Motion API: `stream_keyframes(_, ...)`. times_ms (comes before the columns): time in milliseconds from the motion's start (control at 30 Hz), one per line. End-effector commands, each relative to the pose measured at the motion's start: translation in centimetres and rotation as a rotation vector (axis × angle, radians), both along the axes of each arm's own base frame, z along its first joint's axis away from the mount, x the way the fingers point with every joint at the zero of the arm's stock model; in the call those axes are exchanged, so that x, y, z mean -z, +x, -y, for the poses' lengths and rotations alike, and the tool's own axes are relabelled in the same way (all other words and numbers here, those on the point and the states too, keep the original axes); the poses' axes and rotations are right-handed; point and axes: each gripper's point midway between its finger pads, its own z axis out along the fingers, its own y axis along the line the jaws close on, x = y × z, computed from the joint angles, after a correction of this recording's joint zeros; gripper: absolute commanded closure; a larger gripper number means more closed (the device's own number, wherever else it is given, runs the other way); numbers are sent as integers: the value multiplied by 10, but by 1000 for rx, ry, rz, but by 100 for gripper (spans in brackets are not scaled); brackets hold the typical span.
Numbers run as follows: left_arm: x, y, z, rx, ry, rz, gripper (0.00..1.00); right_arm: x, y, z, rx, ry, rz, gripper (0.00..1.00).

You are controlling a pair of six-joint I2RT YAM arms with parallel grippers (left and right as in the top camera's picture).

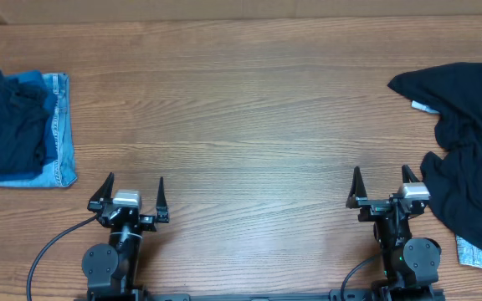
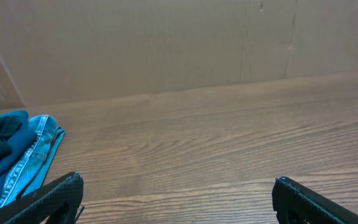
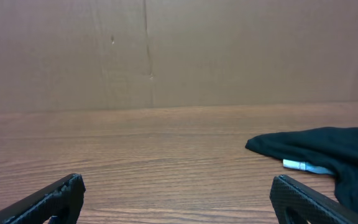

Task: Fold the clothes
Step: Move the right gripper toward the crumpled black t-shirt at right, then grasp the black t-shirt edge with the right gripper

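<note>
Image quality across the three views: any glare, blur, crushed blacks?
Overhead: even light, sharp grain, no glare; the black garment shows few folds. Left wrist: mild pale sheen on the table, denim slightly soft. Right wrist: clear, garment nearly featureless, the pale denim under it distinct.

The table (image 1: 249, 100) is showing smooth, matt wood grain; the black shirt (image 1: 475, 159) is looking like soft, matt cloth; the denim (image 1: 64, 142) is showing pale stitching.
</note>
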Motion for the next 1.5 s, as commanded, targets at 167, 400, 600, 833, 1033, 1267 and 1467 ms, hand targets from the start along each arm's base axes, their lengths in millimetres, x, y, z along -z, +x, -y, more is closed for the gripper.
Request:
stream_keyframes(167,0,0,4,17,-14,5,0,3,0,0,5,-4,0,0)
stream_keyframes(400,-1,0,4,20,-34,10,0,-4,0,1,6,19,25,0)
stream_keyframes(600,-12,-1,4,10,-237,16,0,-25,-6,16,90,81,28,0)
stream_keyframes(833,-42,-13,5,3,-231,-24,0,-74,-20,32,180,100,13,0)
stream_keyframes(1033,-65,-13,4,-9,-237,-120,0,-97,-10,31,187,103,-104,0)
stream_keyframes(1267,-64,4,6,-18,-230,-390,0,-86,20,28,204,34,-430,0)
stream_keyframes(1467,-54,18,6,-20,-198,-660,0,-67,43,12,144,3,-717,0)
